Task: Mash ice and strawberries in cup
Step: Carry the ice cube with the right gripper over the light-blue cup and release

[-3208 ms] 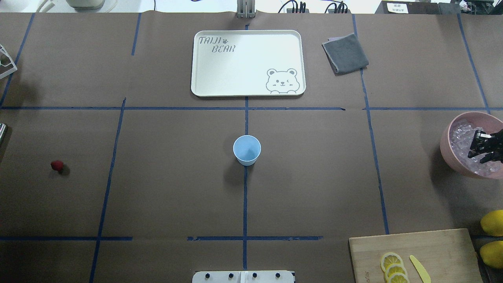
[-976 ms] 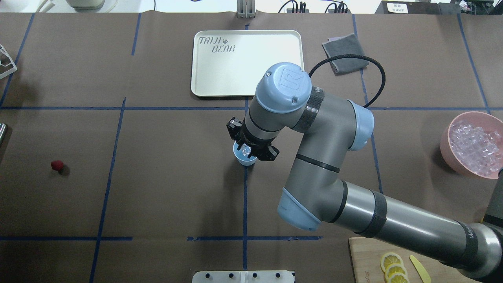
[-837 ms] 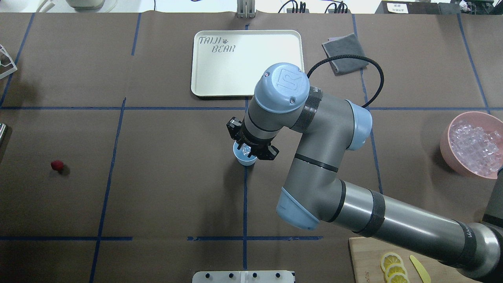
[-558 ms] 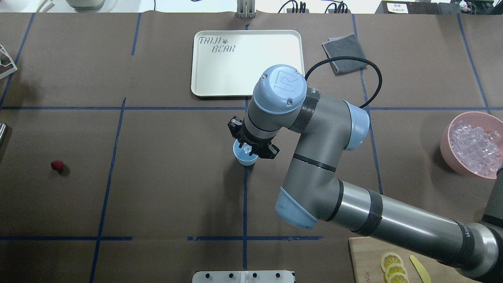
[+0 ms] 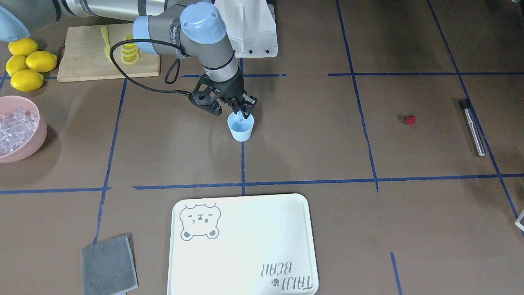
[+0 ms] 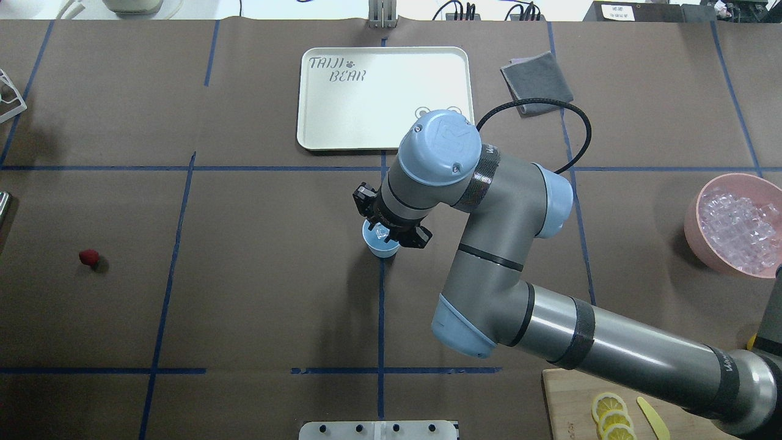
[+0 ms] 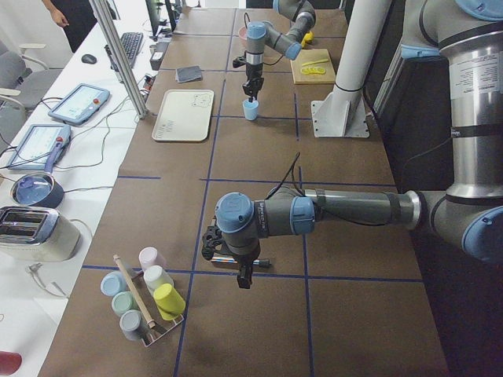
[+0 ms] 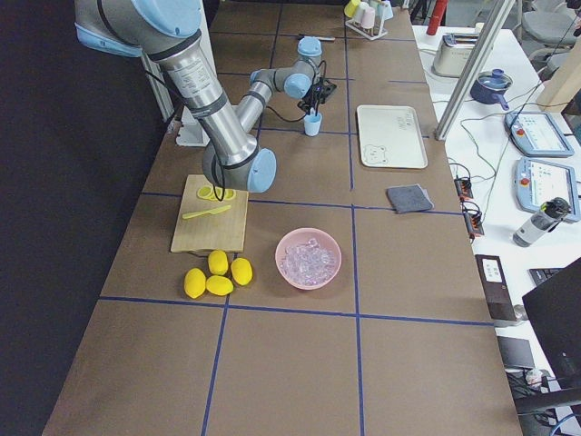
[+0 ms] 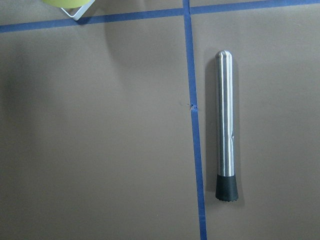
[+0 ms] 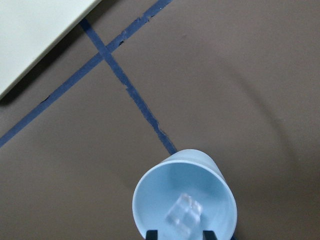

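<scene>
The left arm reaches out low, elbow bent, with the left gripper [image 7: 244,276] pointing down over one steel muddler [image 9: 226,125] that lies flat beneath the jaws. Those jaws are spread wide. One strawberry [image 6: 89,257] lies well apart from both grippers. The right arm stretches to the table's middle with its wrist vertical. The right gripper [image 5: 242,112] hangs over the one cup [image 6: 382,245], jaws spread, and a single ice cube [image 10: 184,215] is just leaving them at the cup's mouth. Far to their right are one pink bowl [image 6: 693,226] heaped with ice [image 6: 736,229] and four lemons [image 5: 26,63].
</scene>
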